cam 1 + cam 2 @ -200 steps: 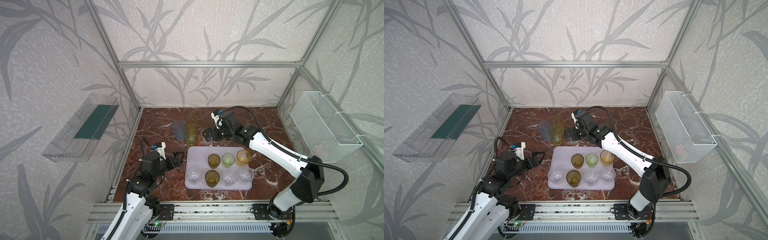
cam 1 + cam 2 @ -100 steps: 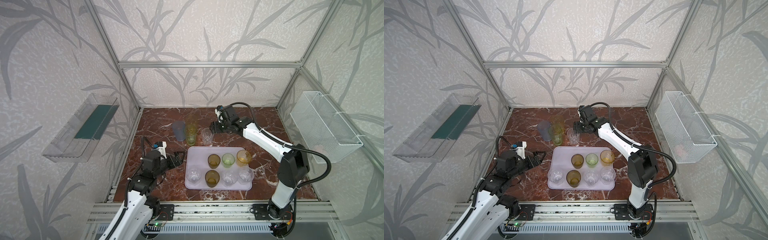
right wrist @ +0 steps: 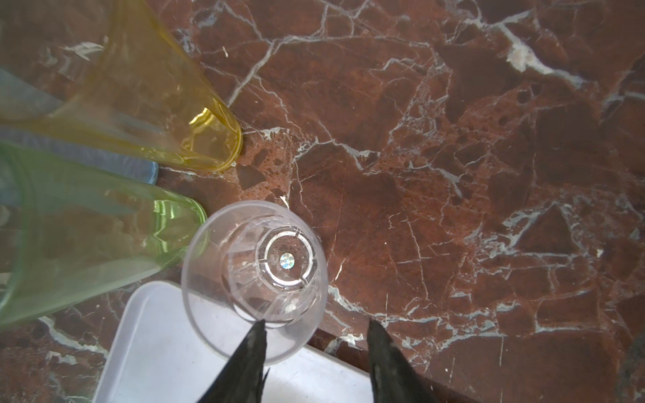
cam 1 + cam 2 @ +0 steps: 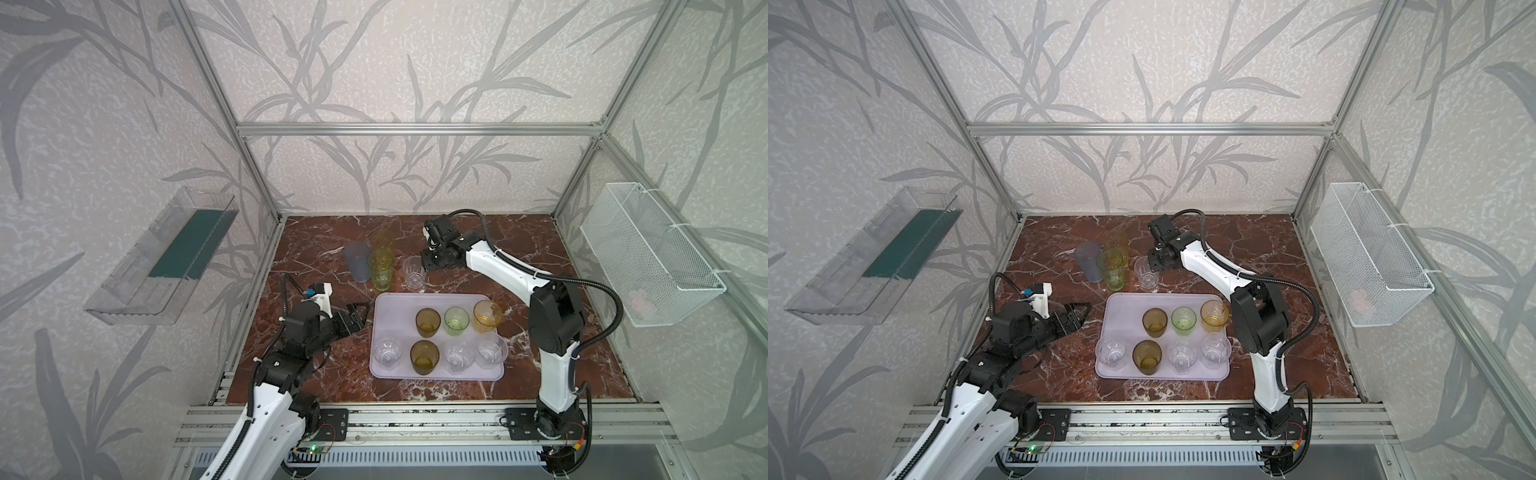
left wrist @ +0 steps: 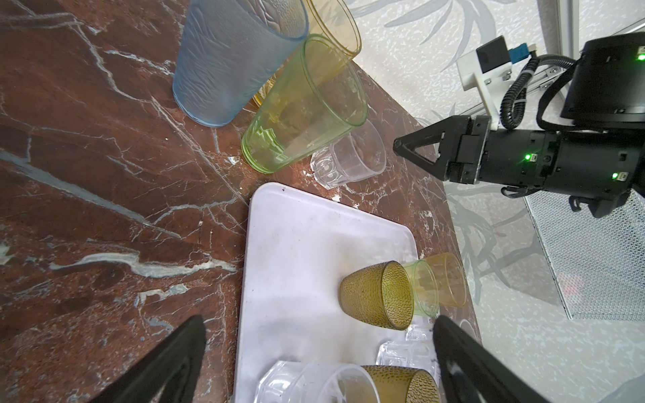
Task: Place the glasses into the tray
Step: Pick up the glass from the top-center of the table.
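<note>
clear glass (image 4: 414, 272) stands upright, mouth up, beside the tray (image 4: 390, 316).

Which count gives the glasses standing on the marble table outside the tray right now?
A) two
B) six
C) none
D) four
D: a tall blue-grey glass, a tall yellow glass, a tall green glass and a short clear glass stand on the marble table, just beyond the far edge of the tray.
</note>
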